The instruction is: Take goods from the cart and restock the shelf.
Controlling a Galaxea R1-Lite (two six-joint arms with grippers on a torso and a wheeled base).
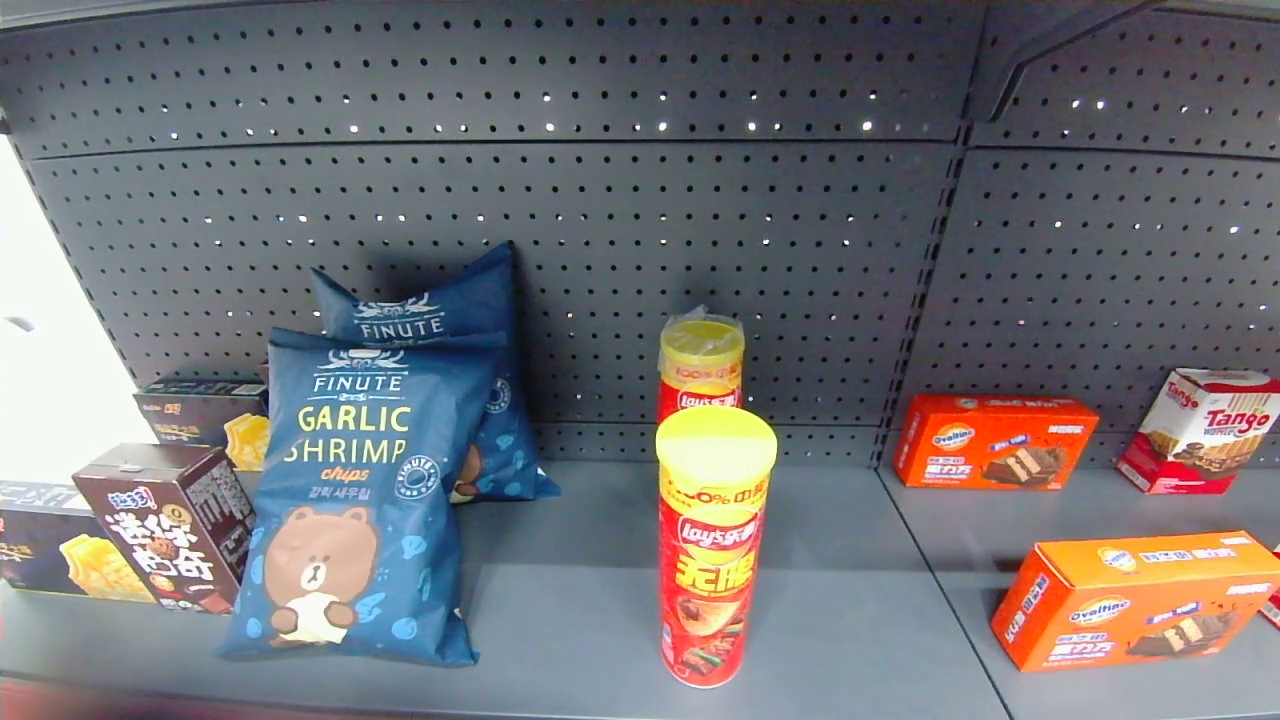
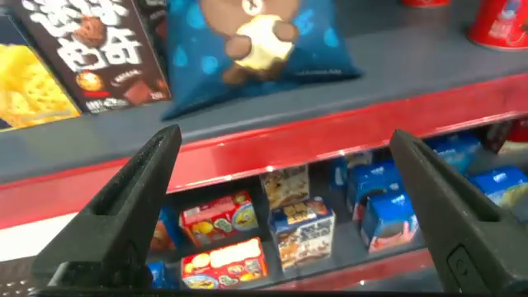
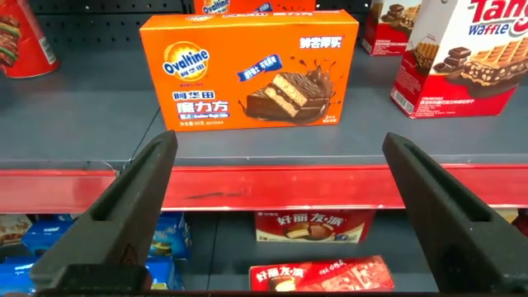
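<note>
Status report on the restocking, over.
Left tool open, empty. Right tool open, empty. Shelf holds blue chip bags, red cans, orange boxes. Nothing blocking either tool.

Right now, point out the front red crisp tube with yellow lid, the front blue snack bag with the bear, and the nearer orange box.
front red crisp tube [image 1: 712, 560]: head view, middle of its body.
front blue snack bag [image 1: 350, 500]: head view, middle of its front.
nearer orange box [image 3: 247, 74]: right wrist view, front face.
</note>
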